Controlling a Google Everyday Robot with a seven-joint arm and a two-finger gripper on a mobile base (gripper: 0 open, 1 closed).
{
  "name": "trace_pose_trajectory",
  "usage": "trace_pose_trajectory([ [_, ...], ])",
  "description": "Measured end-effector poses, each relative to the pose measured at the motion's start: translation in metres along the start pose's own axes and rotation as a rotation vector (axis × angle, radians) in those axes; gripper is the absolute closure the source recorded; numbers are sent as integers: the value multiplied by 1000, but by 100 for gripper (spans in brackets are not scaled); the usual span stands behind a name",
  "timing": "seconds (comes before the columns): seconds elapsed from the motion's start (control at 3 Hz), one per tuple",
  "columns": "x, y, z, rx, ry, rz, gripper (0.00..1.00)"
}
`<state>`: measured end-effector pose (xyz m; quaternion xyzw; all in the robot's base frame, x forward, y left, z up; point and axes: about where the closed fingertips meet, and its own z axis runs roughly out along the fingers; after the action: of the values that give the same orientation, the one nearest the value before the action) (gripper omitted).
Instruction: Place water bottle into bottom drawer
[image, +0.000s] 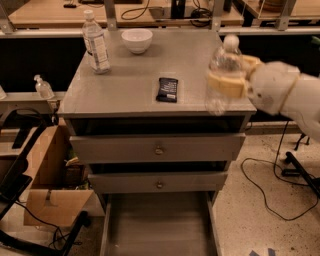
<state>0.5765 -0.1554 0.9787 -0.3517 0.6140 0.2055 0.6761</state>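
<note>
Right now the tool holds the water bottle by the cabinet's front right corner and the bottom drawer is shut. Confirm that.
Not quite: the bottom drawer is pulled open, as the camera view shows. The rest stands: the tool grips the water bottle by the front right corner of the cabinet.

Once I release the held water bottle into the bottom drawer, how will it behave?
Probably tippy: the water bottle is tall and slim, upright in the gripper. Its round body may roll across the flat floor of the bottom drawer.
</note>
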Motion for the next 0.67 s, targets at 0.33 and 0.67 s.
trace_pose_trajectory([
  [0.33,60,40,-55,11,76,67,100],
  [0.67,60,40,-55,11,76,67,100],
])
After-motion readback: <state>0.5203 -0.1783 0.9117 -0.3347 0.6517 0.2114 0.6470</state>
